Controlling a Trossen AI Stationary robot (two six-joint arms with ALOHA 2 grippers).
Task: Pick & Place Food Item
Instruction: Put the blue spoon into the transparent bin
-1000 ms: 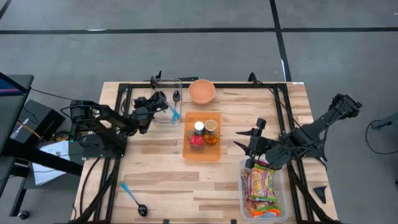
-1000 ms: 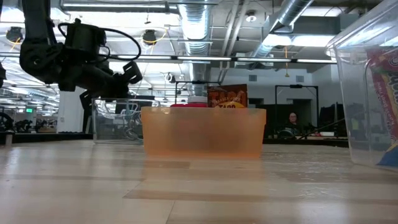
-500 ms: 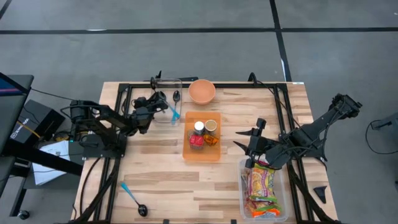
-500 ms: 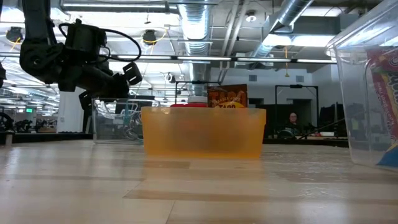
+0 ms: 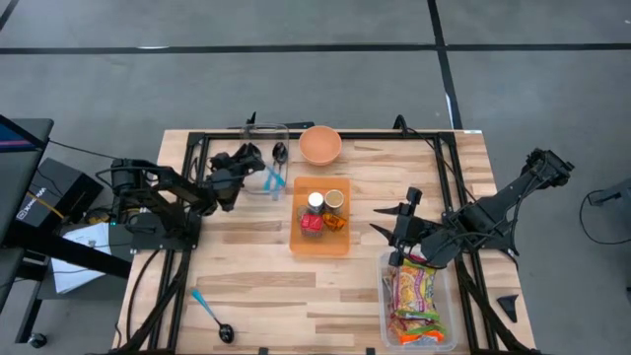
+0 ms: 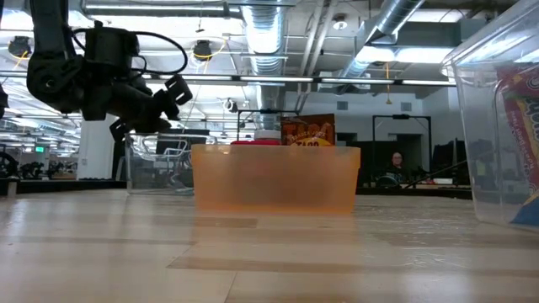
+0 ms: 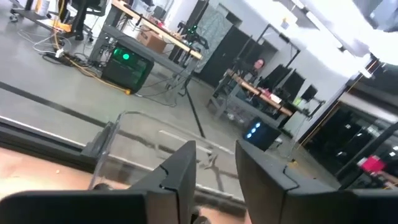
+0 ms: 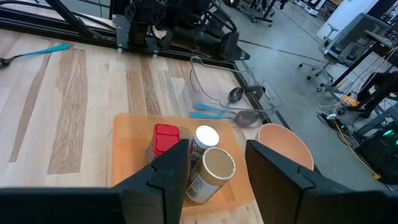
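The left gripper [image 5: 251, 156] hung slightly parted over the clear container [image 5: 268, 174], while the right gripper [image 5: 392, 224], fingers apart, waited beside the orange tray [image 5: 320, 242].

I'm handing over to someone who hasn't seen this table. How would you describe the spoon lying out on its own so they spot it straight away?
Start from the orange tray in the middle of the wooden table, then look toward the near left corner. There a spoon lies alone on bare wood, blue handle and dark bowl. The other spoons sit in the clear container at the far edge, beside the left pincer.
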